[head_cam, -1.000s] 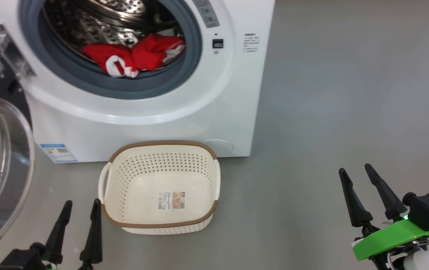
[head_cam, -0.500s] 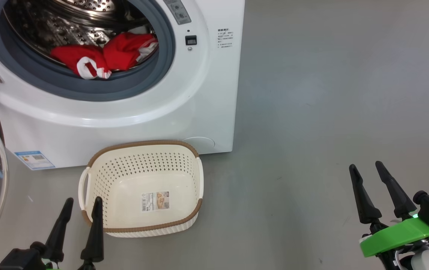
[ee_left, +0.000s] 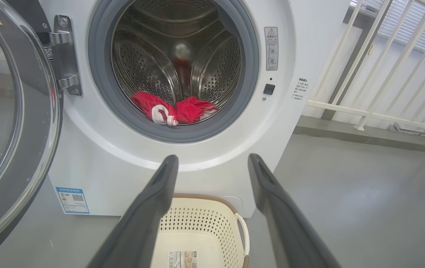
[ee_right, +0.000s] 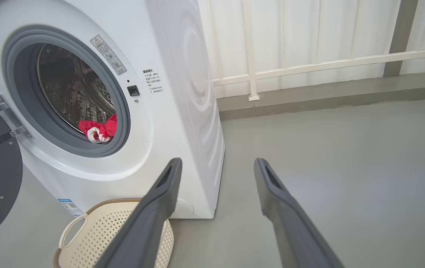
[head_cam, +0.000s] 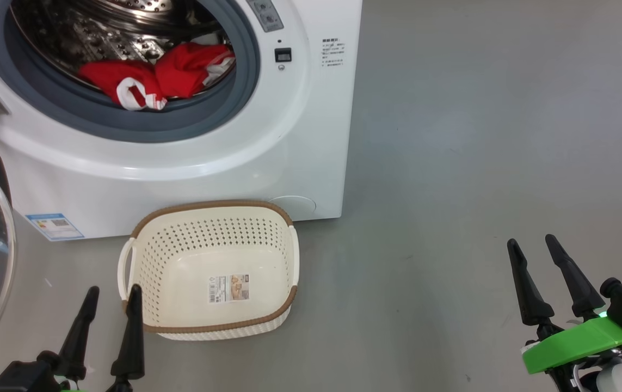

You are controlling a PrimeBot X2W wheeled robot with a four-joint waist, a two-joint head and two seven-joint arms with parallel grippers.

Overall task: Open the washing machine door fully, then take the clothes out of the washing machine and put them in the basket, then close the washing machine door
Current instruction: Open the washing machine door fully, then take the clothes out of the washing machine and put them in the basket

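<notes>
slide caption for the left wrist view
Open left tool faces red clothes in the washing machine, basket below.

A laundry corner, most likely on a balcony or utility terrace, though the wide-angle views leave it unsure whether this is a home or a test room. A big white front-loading washing machine (ee_right: 182,93) stands straight on a smooth bare grey floor (head_cam: 479,136). A small cream perforated plastic basket (head_cam: 153,256) sits just before it, and bright red garments (ee_left: 190,109) lie in its drum. Behind runs a white barred railing (ee_right: 309,65) above a low grey kerb (ee_right: 327,93), backed by pale ribbed panels (ee_right: 309,29).
</notes>
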